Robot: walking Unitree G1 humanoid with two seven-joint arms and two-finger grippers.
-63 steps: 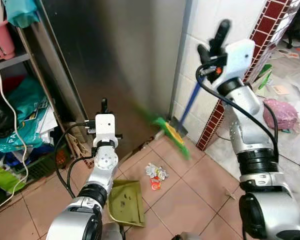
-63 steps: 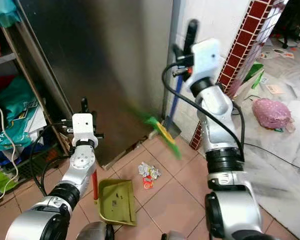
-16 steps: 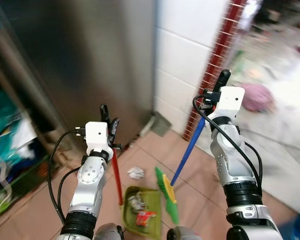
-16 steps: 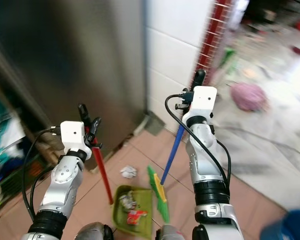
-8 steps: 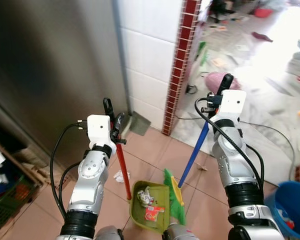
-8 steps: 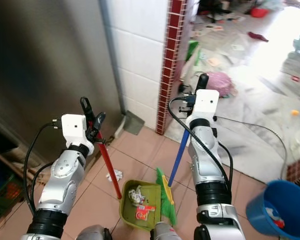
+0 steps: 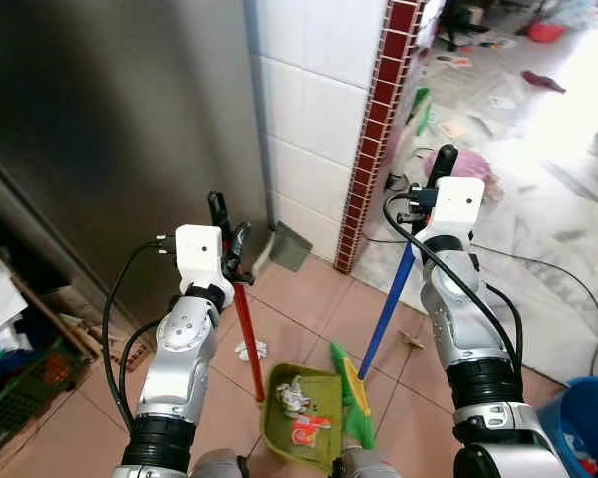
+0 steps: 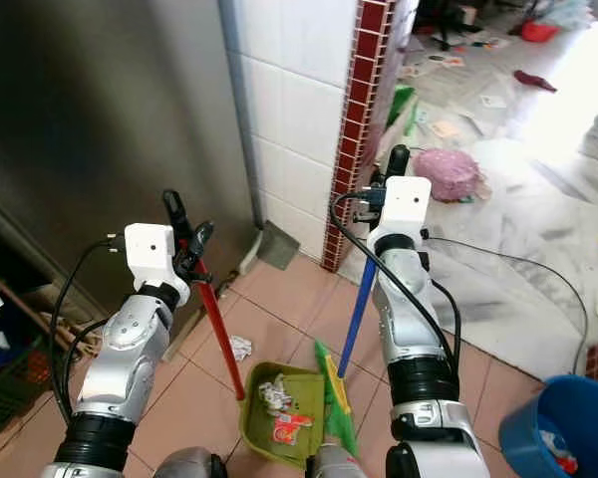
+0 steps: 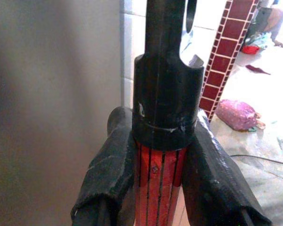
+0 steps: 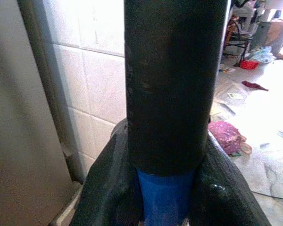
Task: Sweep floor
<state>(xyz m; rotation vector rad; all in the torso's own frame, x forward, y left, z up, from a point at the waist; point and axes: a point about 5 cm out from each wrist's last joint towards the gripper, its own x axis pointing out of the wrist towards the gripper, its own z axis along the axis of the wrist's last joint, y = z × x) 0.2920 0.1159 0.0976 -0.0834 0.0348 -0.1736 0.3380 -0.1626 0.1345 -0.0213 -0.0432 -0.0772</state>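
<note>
My left claw (image 7: 229, 239) pinches the red handle of the green dustpan (image 7: 301, 413), which sits low on the floor tiles. My right claw (image 7: 429, 191) pinches the blue broom (image 7: 389, 309). One scrap (image 7: 247, 350) waits (sweep it gently), so I should keep the pan flat.

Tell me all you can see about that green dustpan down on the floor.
The dustpan is an olive-green scoop that looks like plastic, sitting on the terracotta floor tiles between the robot's arms. A long red handle rises from its back edge, leaning slightly, topped by a black cap that the left gripper clamps. Inside lie crumpled white paper and a red wrapper. The green broom head stands against its right side. One more white scrap lies outside it on the tiles.
</note>
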